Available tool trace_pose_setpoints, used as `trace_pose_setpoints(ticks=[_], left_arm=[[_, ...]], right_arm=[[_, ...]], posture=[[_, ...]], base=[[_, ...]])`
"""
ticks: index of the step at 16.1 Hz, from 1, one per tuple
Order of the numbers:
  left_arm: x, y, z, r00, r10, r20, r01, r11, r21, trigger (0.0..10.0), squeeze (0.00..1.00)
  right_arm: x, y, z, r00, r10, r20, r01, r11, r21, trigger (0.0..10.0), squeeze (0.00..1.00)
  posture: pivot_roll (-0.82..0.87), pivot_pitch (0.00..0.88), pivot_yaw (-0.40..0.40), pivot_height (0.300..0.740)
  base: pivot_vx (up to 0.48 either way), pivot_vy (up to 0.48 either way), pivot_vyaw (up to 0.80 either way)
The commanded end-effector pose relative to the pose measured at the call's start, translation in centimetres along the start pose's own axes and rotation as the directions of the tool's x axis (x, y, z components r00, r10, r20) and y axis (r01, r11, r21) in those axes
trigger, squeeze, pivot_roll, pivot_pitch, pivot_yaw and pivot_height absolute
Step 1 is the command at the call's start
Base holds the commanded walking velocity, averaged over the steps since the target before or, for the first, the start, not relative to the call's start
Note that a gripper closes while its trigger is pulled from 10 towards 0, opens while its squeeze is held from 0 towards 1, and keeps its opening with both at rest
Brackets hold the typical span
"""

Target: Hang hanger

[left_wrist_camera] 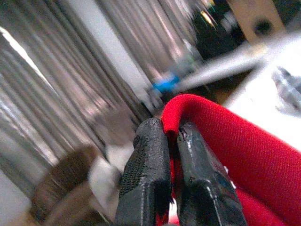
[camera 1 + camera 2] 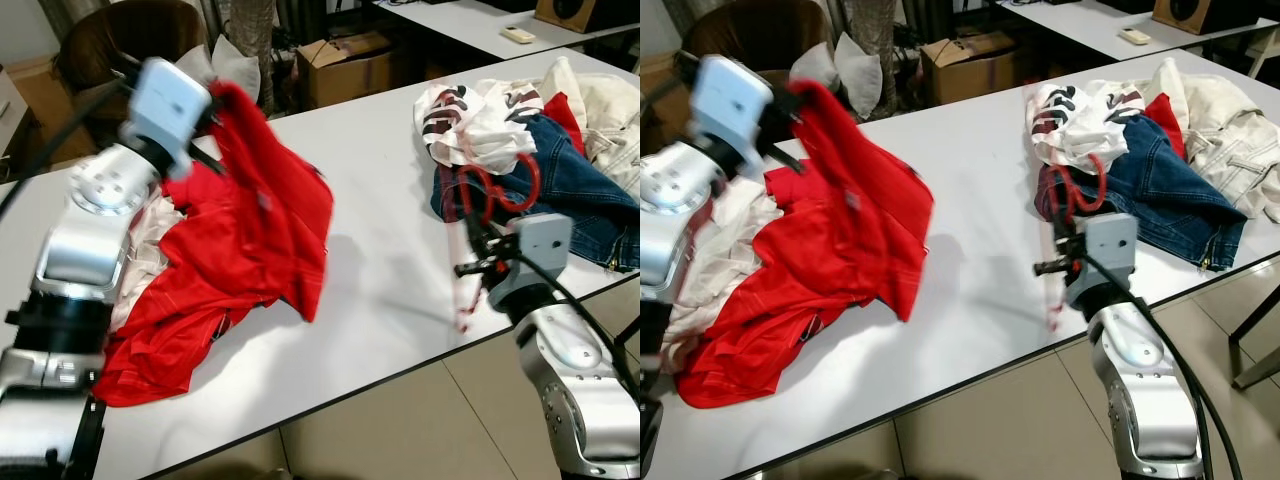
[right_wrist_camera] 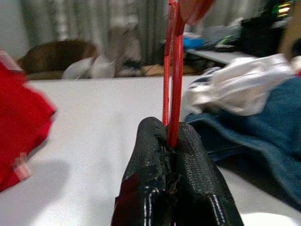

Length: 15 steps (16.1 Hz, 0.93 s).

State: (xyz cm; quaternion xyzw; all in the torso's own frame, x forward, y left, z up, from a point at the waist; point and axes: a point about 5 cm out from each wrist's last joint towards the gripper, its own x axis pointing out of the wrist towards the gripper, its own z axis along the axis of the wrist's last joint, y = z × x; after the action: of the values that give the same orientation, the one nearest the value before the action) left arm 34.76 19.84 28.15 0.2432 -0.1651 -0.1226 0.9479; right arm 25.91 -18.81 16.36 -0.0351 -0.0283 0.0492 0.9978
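The left gripper (image 1: 171,134) is reaching up in the upper left of the left eye view, its fingers (image 1: 143,179) pressed together on a fold of the red garment (image 2: 250,240), which is hanging from the pinch and draping down to the white tabletop (image 2: 380,260). The lower part of the garment is lying bunched on the tabletop at the left, over some pale cloth (image 2: 140,250). At the lower right of the frame, the right gripper (image 3: 171,134) is holding the red hanger (image 2: 495,190) upright, its fingers (image 3: 197,160) closed tight on the hanger's thin red bar, with the hook end curving above the wrist. The hanger is standing just in front of the clothes pile at the upper right of the tabletop, where a white printed shirt (image 2: 475,120) is lying on blue jeans (image 2: 575,190) beside a cream garment (image 2: 615,120). Beyond the tabletop, at the top of the frame, a cardboard box (image 2: 345,65) is sitting on the floor, and a brown chair (image 2: 125,35) is standing in the upper left corner.
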Motion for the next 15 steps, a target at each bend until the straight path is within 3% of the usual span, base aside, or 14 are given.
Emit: trace_pose_setpoints(ticks=[1,2,3,4,5,6,7,8,9,11,12,13,14,15], left_arm=[[0.2,1.6,4.4,0.963,0.081,0.257,-0.063,0.995,-0.08,0.5,0.0],[-0.5,1.4,7.9,0.874,0.06,0.482,0.029,0.984,-0.176,0.4,0.0],[-0.6,1.2,8.0,0.873,0.038,0.487,0.041,0.988,-0.151,0.4,0.0],[-0.9,0.0,6.9,0.898,-0.029,0.439,0.095,0.987,-0.128,0.0,0.0],[-1.2,-2.3,4.4,0.933,-0.168,0.317,0.206,0.974,-0.09,0.0,0.0],[-1.8,-4.3,2.6,0.929,-0.302,0.213,0.318,0.947,-0.046,0.0,0.0],[-2.1,-4.9,2.0,0.92,-0.346,0.182,0.357,0.933,-0.033,0.0,0.0],[-2.9,-6.4,0.1,0.902,-0.425,0.079,0.427,0.904,-0.006,0.0,0.0],[-3.8,-8.2,-1.2,0.856,-0.517,0.002,0.517,0.856,-0.008,0.0,0.0],[-5.8,-11.8,-0.8,0.729,-0.684,0.022,0.682,0.723,-0.108,0.0,0.0],[-6.6,-13.2,-0.9,0.675,-0.738,0.021,0.731,0.664,-0.157,10.0,0.0],[-7.0,-13.8,-1.0,0.652,-0.758,0.02,0.748,0.639,-0.179,10.0,0.0],[-7.8,-15.1,-1.1,0.603,-0.797,0.044,0.78,0.577,-0.241,10.0,1.0],[-8.4,-15.6,-0.8,0.562,-0.825,0.059,0.805,0.53,-0.267,10.0,1.0]], right_arm=[[0.2,-0.6,1.6,0.995,-0.046,0.092,0.044,0.999,0.027,10.0,0.0],[0.0,-1.2,2.0,0.992,-0.068,0.111,0.064,0.997,0.035,10.0,0.0],[0.0,-1.2,1.9,0.992,-0.068,0.11,0.065,0.997,0.035,10.0,0.0],[-0.1,-1.0,1.7,0.993,-0.062,0.103,0.059,0.998,0.031,10.0,0.0],[-0.2,-0.8,1.5,0.993,-0.059,0.101,0.057,0.998,0.028,10.0,0.0],[-0.3,-0.6,1.4,0.994,-0.057,0.095,0.054,0.998,0.027,10.0,0.0],[-0.3,-0.6,1.4,0.994,-0.056,0.093,0.054,0.998,0.027,10.0,0.0],[-0.3,-0.5,1.2,0.995,-0.052,0.081,0.051,0.999,0.017,10.0,0.0],[-0.4,-0.6,1.0,0.996,-0.05,0.07,0.05,0.999,-0.001,10.0,0.0],[-0.6,-1.0,0.5,0.998,-0.062,0.034,0.062,0.998,-0.006,10.0,0.0],[-0.6,-1.0,0.1,0.998,-0.062,0.011,0.062,0.998,-0.01,10.0,0.0],[-0.7,-1.0,0.0,0.998,-0.062,-0.001,0.062,0.998,-0.013,10.0,0.0],[-0.7,-1.2,-0.6,0.997,-0.07,-0.042,0.069,0.997,-0.023,10.0,0.0],[-0.9,-1.5,-1.1,0.994,-0.084,-0.074,0.082,0.996,-0.038,10.0,0.0]], posture=[[-0.18,0.0,0.129,0.74],[-0.18,0.0,0.13,0.74],[-0.18,0.0,0.13,0.74],[-0.17,0.0,0.129,0.74],[-0.17,0.0,0.128,0.74],[-0.17,0.0,0.127,0.74],[-0.17,0.0,0.127,0.74],[-0.17,0.0,0.129,0.74],[-0.18,0.0,0.131,0.74],[-0.18,0.0,0.129,0.74],[-0.18,0.002,0.128,0.74],[-0.18,0.002,0.128,0.74],[-0.19,0.004,0.128,0.74],[-0.19,0.002,0.129,0.74]], base=[[0.0,0.0,0.0],[0.0,0.0,0.0],[0.0,0.0,0.0],[0.0,0.0,0.0],[0.0,0.0,0.0],[0.0,0.0,0.0],[0.0,0.0,0.0],[0.0,0.0,0.0],[0.0,0.0,0.0],[0.0,0.0,0.0],[0.0,0.0,0.0],[0.0,0.0,0.0],[0.0,0.0,0.0],[0.0,0.0,0.0]])
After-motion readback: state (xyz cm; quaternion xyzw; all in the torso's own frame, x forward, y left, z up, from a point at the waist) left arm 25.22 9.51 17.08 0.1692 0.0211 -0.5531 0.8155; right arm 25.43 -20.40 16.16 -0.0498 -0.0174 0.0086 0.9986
